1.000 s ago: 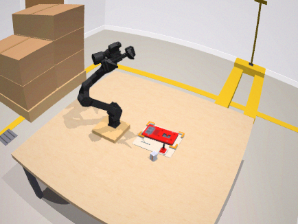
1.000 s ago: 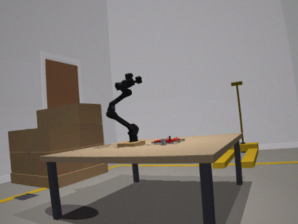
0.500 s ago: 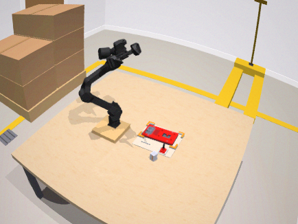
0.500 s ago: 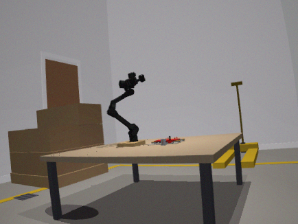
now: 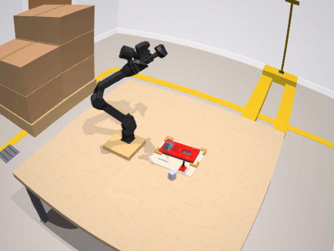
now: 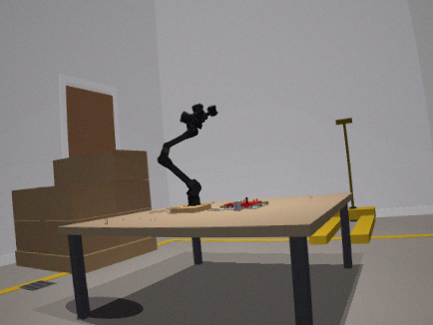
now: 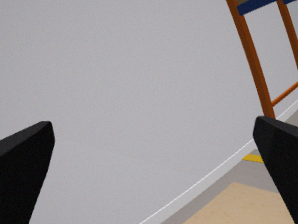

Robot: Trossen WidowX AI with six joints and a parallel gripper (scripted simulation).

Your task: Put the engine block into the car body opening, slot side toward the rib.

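The red car body point(image 5: 178, 148) point(image 6: 255, 202) lies flat between orange corner brackets. It has a grey insert at its left end and a dark grey rectangular spot point(image 5: 186, 152) right of its middle; whether that is the bare opening or a filled one is too small to tell. A small light grey block point(image 5: 172, 175) point(image 6: 237, 205) stands on the table in front of the car body. I cannot tell which grey piece is the engine block; slot and rib do not show. My gripper point(image 5: 152, 51) point(image 6: 206, 110) point(image 7: 156, 128) is open and empty, raised high above the table, away from the car body.
A black upright post on a small red base point(image 5: 182, 169) stands at the front edge of the white sheet point(image 5: 155, 160). The arm's wooden base plate point(image 5: 128, 150) is left of the sheet. Cardboard boxes point(image 5: 77, 46) are stacked beyond the table's left side.
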